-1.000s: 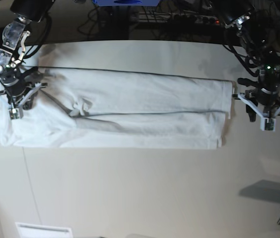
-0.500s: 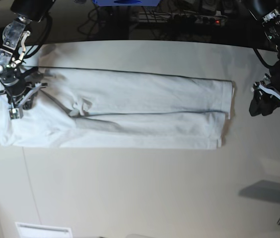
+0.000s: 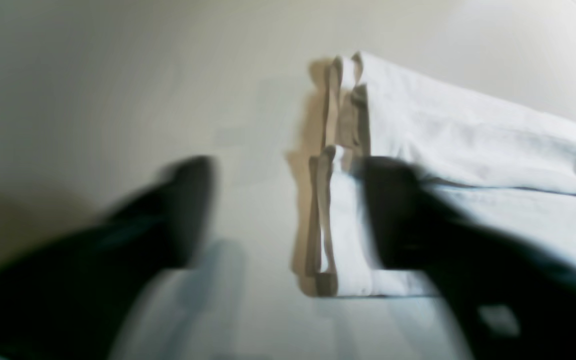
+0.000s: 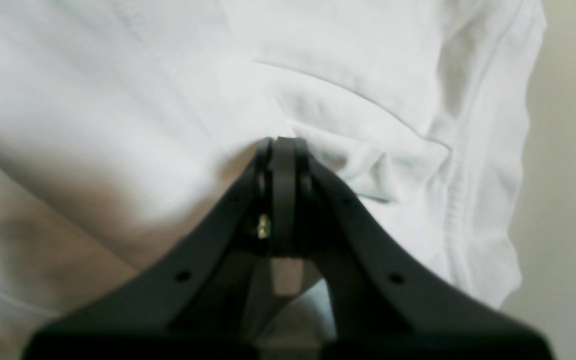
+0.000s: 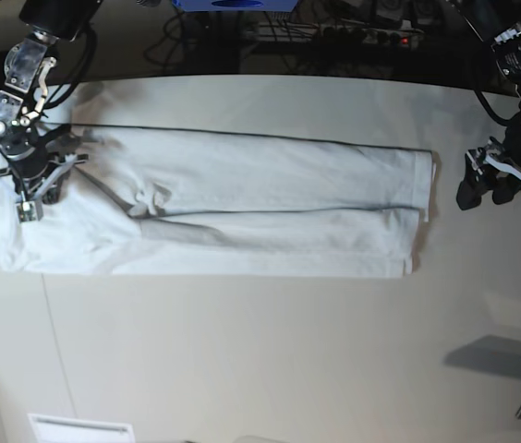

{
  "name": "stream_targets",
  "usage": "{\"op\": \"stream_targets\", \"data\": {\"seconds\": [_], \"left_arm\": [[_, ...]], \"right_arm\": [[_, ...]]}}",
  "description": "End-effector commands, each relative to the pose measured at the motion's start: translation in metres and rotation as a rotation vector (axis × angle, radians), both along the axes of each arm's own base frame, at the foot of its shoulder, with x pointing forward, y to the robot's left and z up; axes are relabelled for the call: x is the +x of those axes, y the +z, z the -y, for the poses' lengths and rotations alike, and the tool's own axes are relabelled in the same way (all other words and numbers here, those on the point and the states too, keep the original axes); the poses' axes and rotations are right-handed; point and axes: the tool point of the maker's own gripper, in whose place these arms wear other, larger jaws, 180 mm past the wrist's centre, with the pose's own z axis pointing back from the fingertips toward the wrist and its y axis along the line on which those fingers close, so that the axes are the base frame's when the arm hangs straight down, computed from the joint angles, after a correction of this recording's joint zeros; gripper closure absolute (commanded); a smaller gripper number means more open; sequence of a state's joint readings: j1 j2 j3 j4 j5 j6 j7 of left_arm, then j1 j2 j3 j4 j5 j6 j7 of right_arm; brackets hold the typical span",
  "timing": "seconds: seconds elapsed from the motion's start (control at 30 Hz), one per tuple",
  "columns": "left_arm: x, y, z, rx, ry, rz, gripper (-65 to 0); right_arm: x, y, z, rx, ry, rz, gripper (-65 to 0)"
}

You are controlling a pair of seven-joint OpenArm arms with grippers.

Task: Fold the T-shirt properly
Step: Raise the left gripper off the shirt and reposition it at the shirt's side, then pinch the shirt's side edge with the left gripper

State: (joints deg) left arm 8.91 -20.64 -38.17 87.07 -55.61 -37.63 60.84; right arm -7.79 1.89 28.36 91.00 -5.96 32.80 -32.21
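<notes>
Since a second ago, the left gripper (image 5: 484, 185) has turned and opened wider, clear of the hem at 3 o'clock, jaws wide and empty. Over at 9 o'clock the right gripper (image 5: 28, 180) stays pinched on the T-shirt (image 5: 233, 208), a long band across the pale table (image 5: 260, 369). Lengthwise folding looks done; next probably needs a fresh hold for the crosswise fold. Cables crowd the dark far edge.
</notes>
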Motion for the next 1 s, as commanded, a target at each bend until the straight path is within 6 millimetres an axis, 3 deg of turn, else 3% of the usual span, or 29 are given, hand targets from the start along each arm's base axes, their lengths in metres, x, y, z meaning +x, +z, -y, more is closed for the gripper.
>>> {"op": "stream_targets", "data": {"seconds": [0.0, 0.03, 0.2, 0.6, 0.7, 0.97], "left_arm": [[0.009, 0.015, -0.006, 0.005, -0.002, 0.052, -62.0], [0.010, 0.011, -0.008, -0.008, 0.005, 0.046, -65.0], [0.018, 0.003, -0.004, -0.049, 0.003, 0.048, -65.0], [0.044, -0.031, 0.048, -0.153, -0.121, -0.017, -65.0], [0.050, -0.032, 0.051, -0.165, -0.103, 0.013, -65.0], [0.051, -0.072, 0.083, -0.122, -0.157, -0.098, -62.8]], "right_arm": [[-0.006, -0.003, 0.007, -0.035, -0.007, -0.045, -1.0], [-0.006, -0.003, 0.007, -0.035, -0.007, -0.045, -1.0], [-0.006, -0.003, 0.007, -0.035, -0.007, -0.045, -1.0], [-0.006, -0.003, 0.007, -0.035, -0.007, -0.045, -1.0], [-0.006, -0.003, 0.007, -0.035, -0.007, -0.045, -1.0], [-0.006, -0.003, 0.007, -0.035, -0.007, -0.045, -1.0]]}}
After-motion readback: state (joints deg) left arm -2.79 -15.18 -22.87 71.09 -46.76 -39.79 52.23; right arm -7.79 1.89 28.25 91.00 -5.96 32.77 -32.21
